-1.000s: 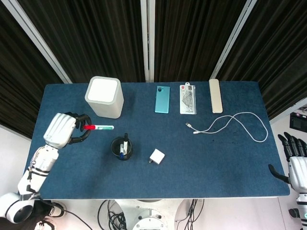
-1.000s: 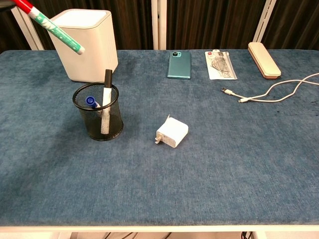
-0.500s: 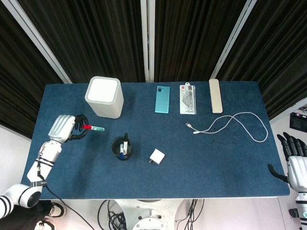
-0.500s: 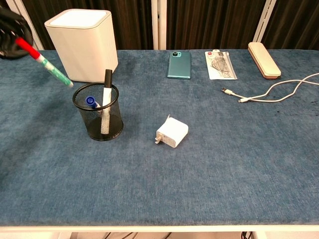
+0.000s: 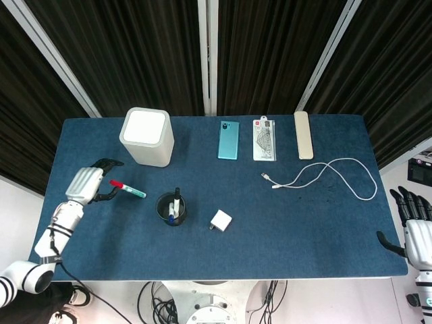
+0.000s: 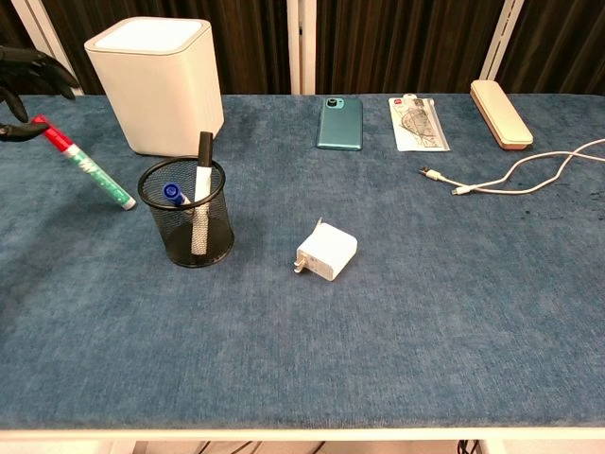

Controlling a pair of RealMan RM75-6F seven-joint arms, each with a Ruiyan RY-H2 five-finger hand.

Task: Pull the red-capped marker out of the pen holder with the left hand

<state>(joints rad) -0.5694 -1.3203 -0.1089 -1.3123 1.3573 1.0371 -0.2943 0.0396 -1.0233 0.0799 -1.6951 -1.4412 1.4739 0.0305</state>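
The red-capped marker (image 5: 127, 189) is out of the black mesh pen holder (image 5: 162, 202) and slants across the cloth to its left, green tip down on the table. In the chest view the marker (image 6: 87, 164) has its red cap at the far left, next to my left hand's thumb. My left hand (image 5: 90, 183) is beside the cap end with its fingers (image 6: 33, 64) spread apart above it, not wrapped round the marker. The holder (image 6: 163, 236) still has a blue-capped and a black-capped marker in it. My right hand (image 5: 414, 223) hangs off the table's right edge, fingers apart and holding nothing.
A white square bin (image 5: 146, 137) stands behind the holder. A white charger (image 5: 221, 221) lies right of the holder. A teal phone (image 5: 228, 140), a packaged card (image 5: 264, 140), a beige case (image 5: 303, 135) and a white cable (image 5: 324, 177) lie further right.
My left hand has come down and towards the table's left edge with the marker, and its fingers have spread off it. The marker's tip now rests on the cloth. The right hand has not moved.
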